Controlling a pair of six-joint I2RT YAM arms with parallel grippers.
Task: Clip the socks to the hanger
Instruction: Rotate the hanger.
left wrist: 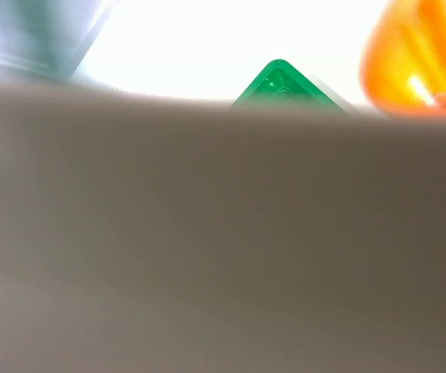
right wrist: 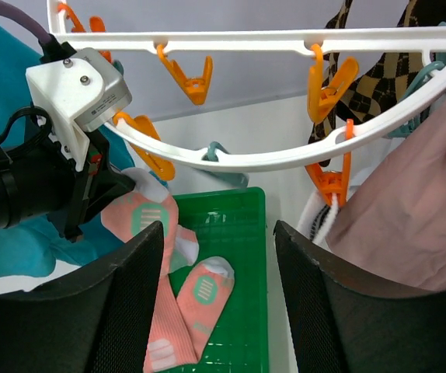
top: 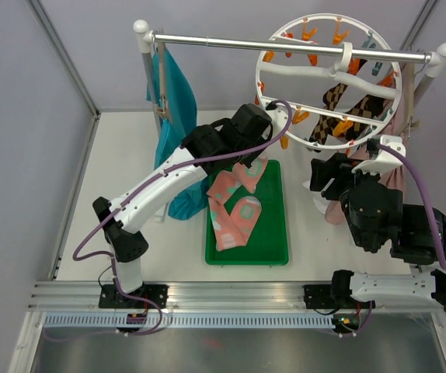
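Right gripper point(right wrist: 219, 230) gapes wide; between its fingers point(right wrist: 130, 311) I see green tray point(right wrist: 242, 208) holding one pink sock point(right wrist: 196, 305), left gripper point(right wrist: 123, 185) pinching second pink sock point(right wrist: 142, 219).

Checked hanger point(top: 308, 75), pink socks point(top: 235, 208), green tray point(top: 275, 233) and white camera housing point(right wrist: 75, 87) at upper left of the right wrist view: no legible text, label, brand, number or sign on any; left wrist view too blurred to read.
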